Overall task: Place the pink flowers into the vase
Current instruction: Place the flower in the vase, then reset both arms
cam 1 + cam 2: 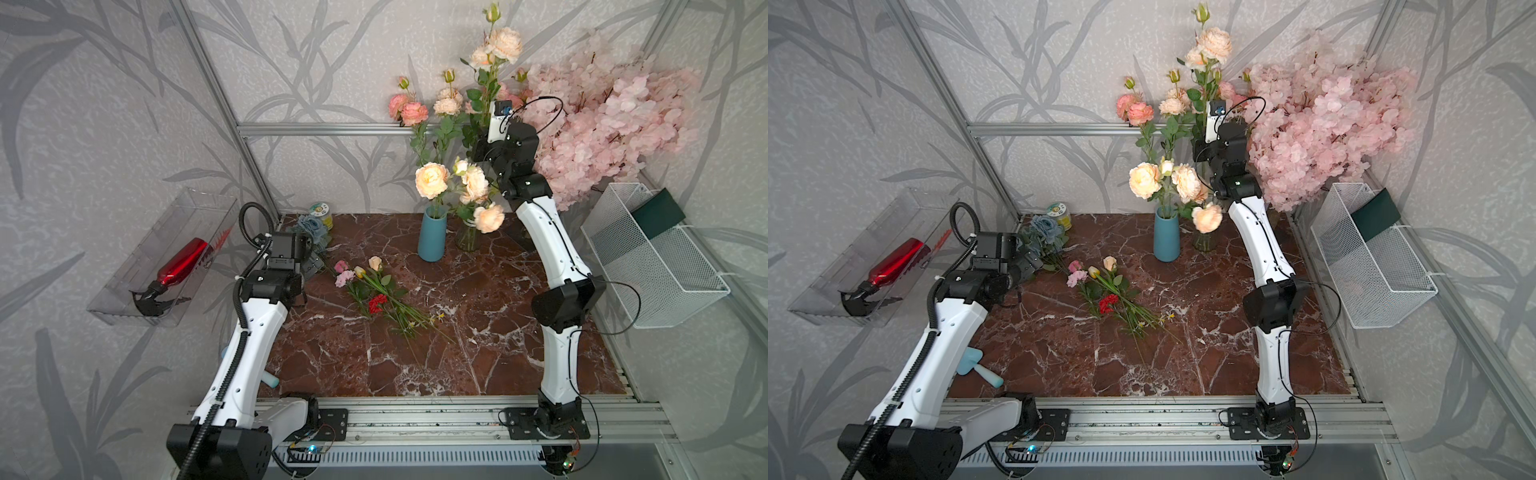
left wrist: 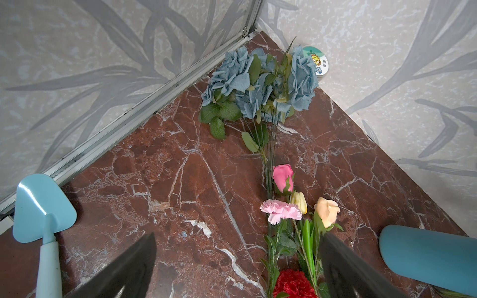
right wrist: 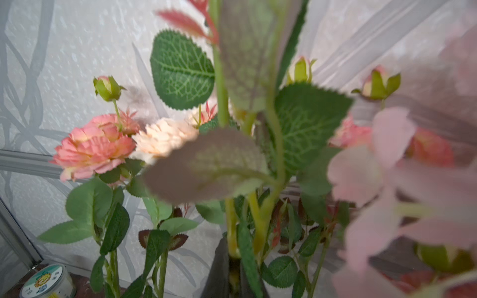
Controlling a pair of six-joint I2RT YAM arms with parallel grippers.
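Observation:
A tall spray of the pink flowers (image 1: pixel 503 43) stands high at the back, above a clear glass vase (image 1: pixel 468 239). My right gripper (image 3: pixel 233 255) is shut on its yellow-green stem (image 3: pixel 231 219); in both top views leaves hide the jaws (image 1: pixel 478 151) (image 1: pixel 1198 151). More pink flowers (image 1: pixel 409 110) rise to the left of it, their lower stems hidden behind peach roses (image 1: pixel 432 185) in a blue vase (image 1: pixel 432 241). At the table's left, my left gripper (image 2: pixel 237 271) (image 1: pixel 313 264) hangs open, holding nothing.
Loose small flowers with a red carnation (image 1: pixel 377 303) lie mid-table. Blue flowers (image 1: pixel 311 226) and a tin (image 1: pixel 322 210) sit in the back left corner. A pale-pink blossom tree (image 1: pixel 602 129) and wire basket (image 1: pixel 648 257) are at right; a blue trowel (image 1: pixel 976 365) lies front left.

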